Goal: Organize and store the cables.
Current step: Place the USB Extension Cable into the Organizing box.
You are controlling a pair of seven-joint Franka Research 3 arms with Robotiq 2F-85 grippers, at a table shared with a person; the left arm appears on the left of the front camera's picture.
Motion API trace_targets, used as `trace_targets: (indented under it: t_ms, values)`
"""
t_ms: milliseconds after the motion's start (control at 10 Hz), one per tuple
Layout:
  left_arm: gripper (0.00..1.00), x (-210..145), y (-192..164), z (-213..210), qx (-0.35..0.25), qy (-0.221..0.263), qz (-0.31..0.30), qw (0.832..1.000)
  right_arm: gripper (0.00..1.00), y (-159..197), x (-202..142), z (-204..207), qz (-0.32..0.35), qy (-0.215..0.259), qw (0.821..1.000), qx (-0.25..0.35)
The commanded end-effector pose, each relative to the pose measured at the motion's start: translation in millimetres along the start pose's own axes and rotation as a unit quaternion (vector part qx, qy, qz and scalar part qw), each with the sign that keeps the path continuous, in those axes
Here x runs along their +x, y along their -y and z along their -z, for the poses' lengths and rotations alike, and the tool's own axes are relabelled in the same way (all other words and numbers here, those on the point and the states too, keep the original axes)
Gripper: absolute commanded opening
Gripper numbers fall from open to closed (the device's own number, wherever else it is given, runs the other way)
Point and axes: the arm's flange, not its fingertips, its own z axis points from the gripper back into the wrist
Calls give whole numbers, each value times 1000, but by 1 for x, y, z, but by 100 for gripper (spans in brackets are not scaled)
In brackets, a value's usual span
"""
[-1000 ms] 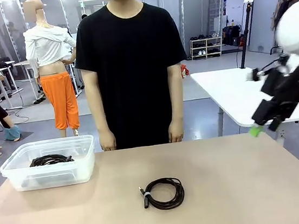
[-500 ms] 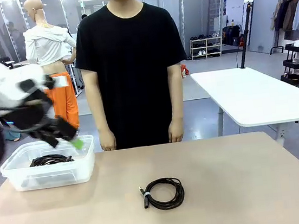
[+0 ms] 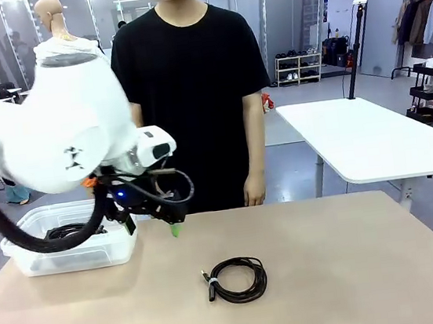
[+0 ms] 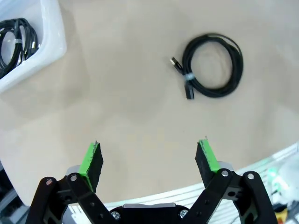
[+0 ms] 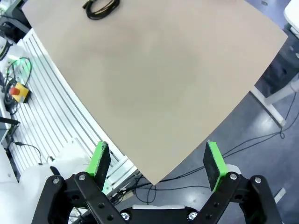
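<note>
One black coiled cable (image 3: pixel 236 279) lies flat on the tan table, right of centre toward the near edge. In the left wrist view this cable (image 4: pixel 212 65) is ahead and to the right of my left gripper (image 4: pixel 148 159), whose green pads stand wide apart with nothing between them. From the front, the left gripper (image 3: pixel 170 224) hovers above the table between the bin and the coil. Another coiled cable (image 3: pixel 67 230) rests inside the clear plastic bin (image 3: pixel 70 259). My right gripper (image 5: pixel 157 161) is open and empty, high beyond the table's edge, with the cable (image 5: pixel 100 8) far off.
A person in a black shirt stands at the far side, hands (image 3: pixel 157 209) hanging near the table edge. The bin (image 4: pixel 51 32) sits at the table's left. Beneath the right gripper are the table's corner, metal rails and a red stop button (image 5: pixel 18 92).
My left arm has swung in from the left, passing over the bin to just past its right edge. The right arm has drawn back out of the front view to the right.
</note>
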Motion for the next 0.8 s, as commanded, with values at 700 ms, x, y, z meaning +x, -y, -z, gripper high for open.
trace_targets:
  t_ms: [700]
  values:
    - [100,19,2,21,25,30,-43,998,100,-1,-17,1,-23,13,1000,4]
